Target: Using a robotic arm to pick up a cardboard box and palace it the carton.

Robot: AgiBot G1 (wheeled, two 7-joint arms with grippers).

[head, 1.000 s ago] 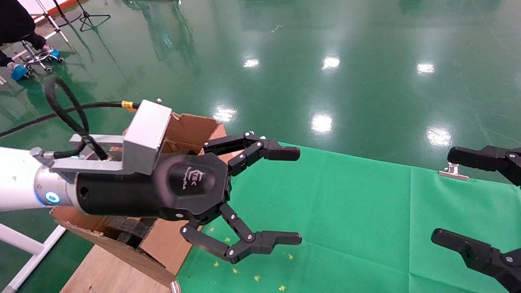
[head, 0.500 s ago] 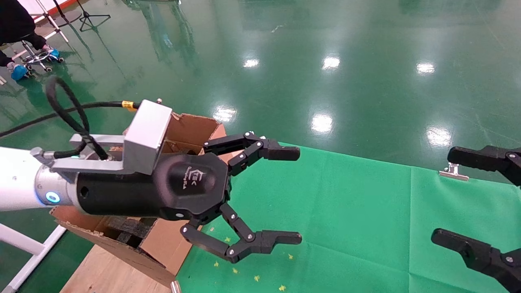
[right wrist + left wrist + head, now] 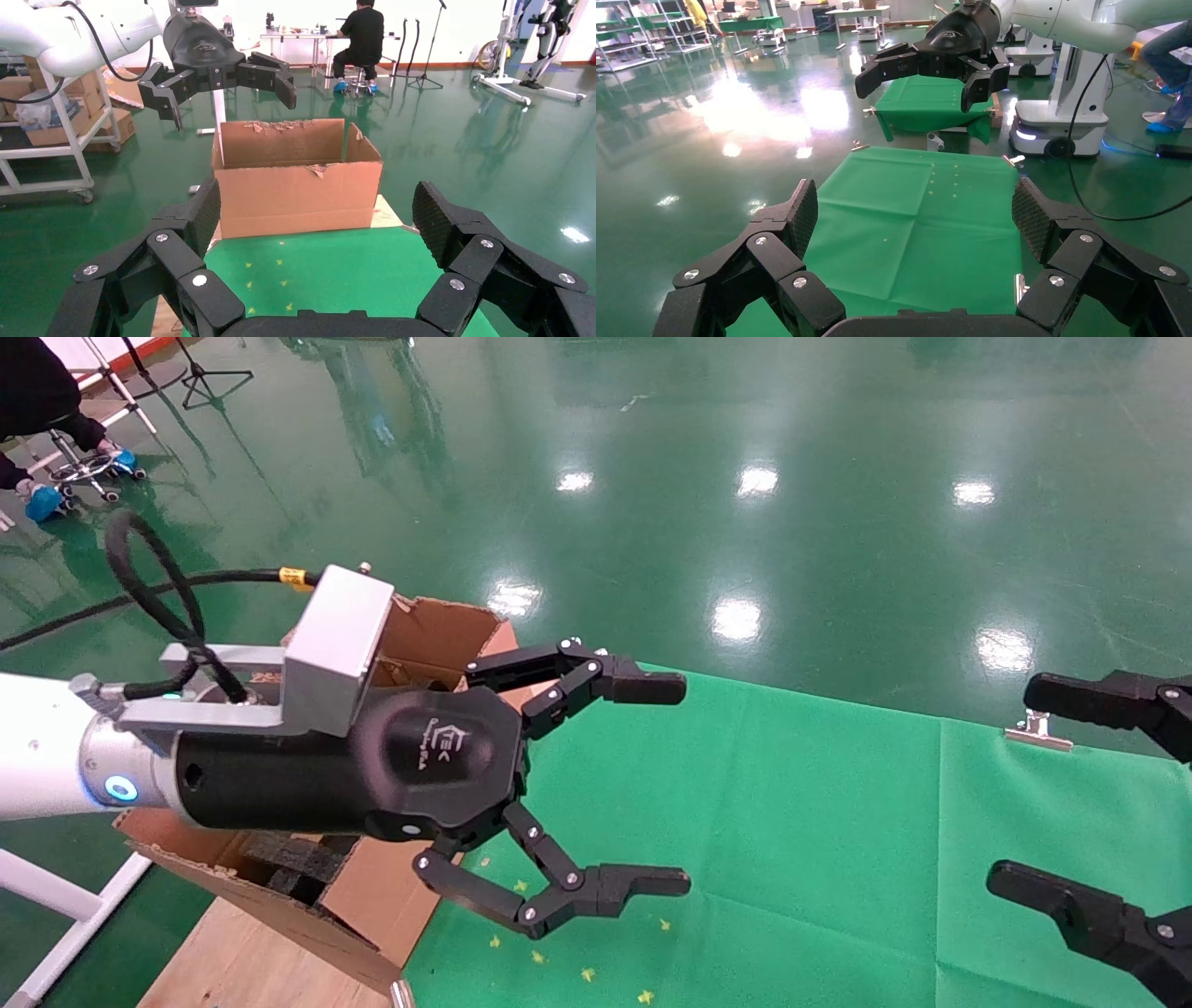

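My left gripper [image 3: 686, 784], on the white arm with the blue light ring, hangs open and empty above the left part of the green cloth table [image 3: 792, 822]. It also shows in the right wrist view [image 3: 228, 95], above the carton. The carton [image 3: 438, 626] stands at the table's left end, partly hidden behind that gripper, with dark foam [image 3: 289, 859] inside; the right wrist view shows it [image 3: 295, 189] with torn flaps. My right gripper [image 3: 1010, 784] is open and empty at the right edge. The small cardboard box is out of view.
Metal clips [image 3: 1036, 730] hold the cloth at its far edge. Shiny green floor surrounds the table. A person [image 3: 358, 42] sits at a far desk, and a shelf cart [image 3: 42, 140] stands beyond the carton. A second green table [image 3: 926, 105] and a white robot base [image 3: 1056, 126] lie beyond the right side.
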